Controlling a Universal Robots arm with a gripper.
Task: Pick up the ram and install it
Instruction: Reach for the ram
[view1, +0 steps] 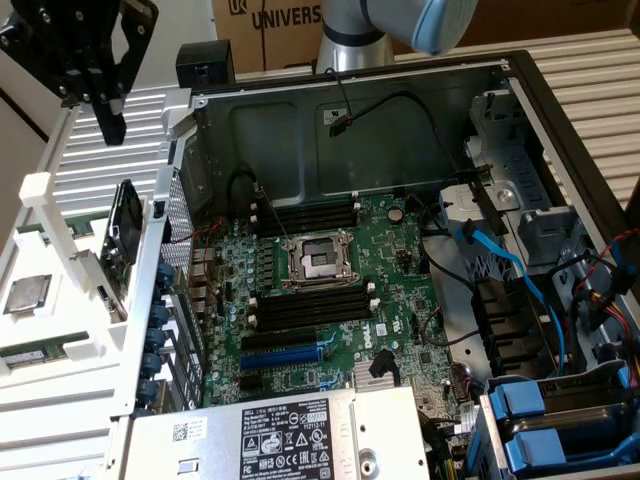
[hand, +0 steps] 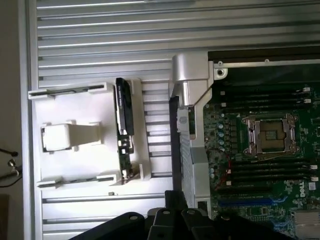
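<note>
The jaws are pressed together with nothing between them. The black gripper (view1: 110, 128) hangs point-down at the far side of the exterior view's left, high over the pale slatted metal table top (view1: 110, 170) and outside the computer.

Below it, toward the near side, is a white plastic holder (view1: 70, 385) with several compartments. A flat black part (view1: 122, 235) stands on edge in the holder, just beside the open grey metal computer case (view1: 300, 130) (what the part is, I cannot tell). Nearer along the holder lies a square silver-topped processor chip (view1: 27, 293). Nearer again, the ram (view1: 35, 352), a long narrow green circuit-board stick, lies flat in its own compartment at the near left, well apart from the gripper and not yet picked up.

To the exterior view's right of the holder, the case lies open with a green motherboard (view1: 335, 330) inside. An empty metal-framed processor socket (view1: 320, 258) sits in the middle of the board, with long black memory slots (view1: 305, 215) on its far side and another bank on its near side; no stick stands in any of them. A blue slot (view1: 285, 350) lies nearer still.
</note>
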